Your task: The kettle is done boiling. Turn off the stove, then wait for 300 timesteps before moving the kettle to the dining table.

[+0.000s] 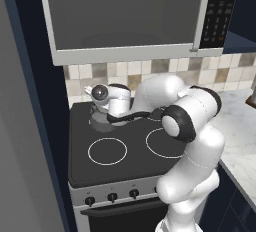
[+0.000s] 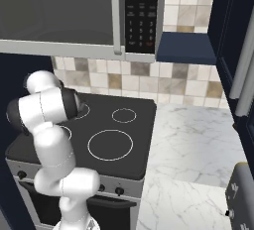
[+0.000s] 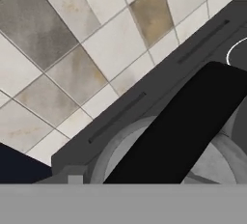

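On the stove's [image 1: 125, 163] back left burner sits the kettle [image 1: 99, 121], a squat grey shape hard against the rear edge, below the tiled wall [image 1: 150, 71] and the microwave [image 1: 125, 16]. Most of it is hidden by the hand.

Handling, as a judgement: metal body, stiff, probably weighty if full of water; the domed sides look smooth and likely slippery. The black arched handle [image 3: 178, 126] is the place to take hold, at the crown of the arch so the load hangs plumb and does not swing or slop. It runs as a broad dark bar across the hand view, with the grey lid [image 3: 212, 162] curving under it.

Arm pose: the arm rises at the stove front, elbow [image 1: 187, 116] bent high over the right burners, forearm reaching left and back, wrist [image 1: 107, 98] directly above the kettle. The gripper [image 1: 100, 112] points down at the handle, very close. Jaws: cannot tell whether apart or closed; no fingertips visible against the handle.

The knobs [image 1: 112, 196] line the silver front panel, well apart from the hand.
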